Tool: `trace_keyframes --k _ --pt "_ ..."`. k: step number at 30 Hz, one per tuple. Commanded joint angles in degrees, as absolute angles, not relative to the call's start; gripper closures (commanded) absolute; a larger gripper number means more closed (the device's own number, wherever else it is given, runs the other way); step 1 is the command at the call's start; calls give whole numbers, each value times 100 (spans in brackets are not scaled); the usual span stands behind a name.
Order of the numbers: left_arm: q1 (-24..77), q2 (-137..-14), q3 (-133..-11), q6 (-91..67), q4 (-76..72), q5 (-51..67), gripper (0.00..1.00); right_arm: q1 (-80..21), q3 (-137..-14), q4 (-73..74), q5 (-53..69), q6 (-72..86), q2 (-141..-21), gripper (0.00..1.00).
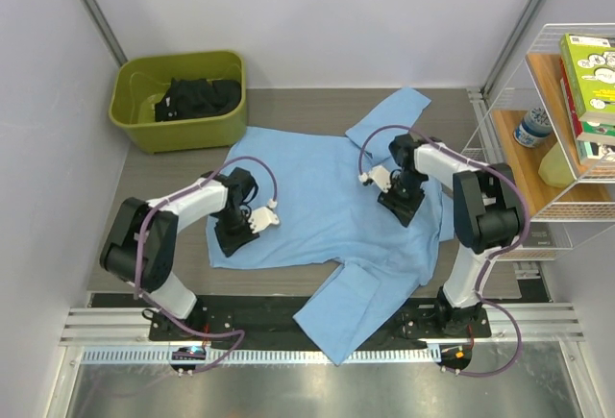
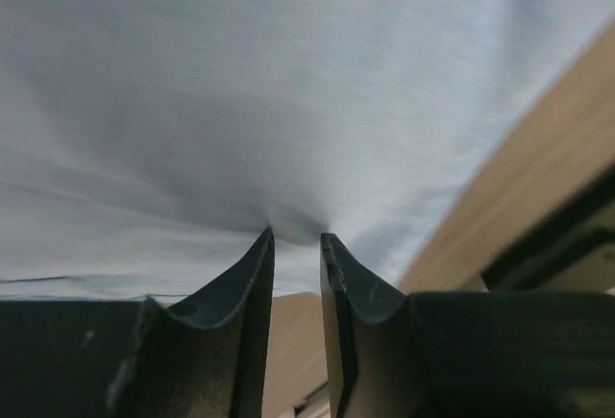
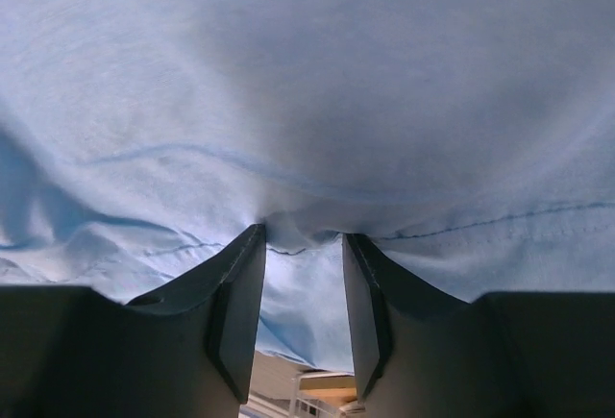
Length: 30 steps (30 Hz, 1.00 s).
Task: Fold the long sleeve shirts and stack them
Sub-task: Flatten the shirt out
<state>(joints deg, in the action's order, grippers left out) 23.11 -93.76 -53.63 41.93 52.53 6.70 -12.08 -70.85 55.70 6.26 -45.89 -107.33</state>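
Note:
One light blue long sleeve shirt lies spread flat across the table, one sleeve trailing over the near edge and another folded at the back. My left gripper points down at the shirt's left edge; in the left wrist view its tips stand slightly apart and press into the cloth. My right gripper is down on the shirt's right side. Its jaws are parted, with a small fold of cloth bunched between the tips.
A green bin holding dark clothing stands at the back left. A wire shelf with books and a bottle is close on the right. The brown table shows behind the shirt.

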Motion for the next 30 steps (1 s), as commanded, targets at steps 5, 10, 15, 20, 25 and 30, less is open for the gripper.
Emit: trace_keyframes --k 5,10,15,20,25,30 --pt "2312 -8306 -5237 4518 6354 1160 64 -1407 -7170 6504 2310 -4238 -9853 57" --pt "2303 -7779 -5948 4141 6162 1695 48 -591 -9068 5451 2716 -2256 -10238 50" --pt "2303 -7690 -6056 3823 5073 1407 28 -264 -10500 4940 1996 -1196 -11459 48" --pt "2215 -8840 -6248 3552 4519 468 42 -229 -10978 4983 1793 -1168 -12146 51" --pt "2083 -9728 -6600 3305 4307 203 49 -229 -10224 5282 1732 -1581 -11675 53" --pt "2109 -10186 -6400 3436 4692 464 56 -237 -9047 5483 1626 -2213 -10882 53"
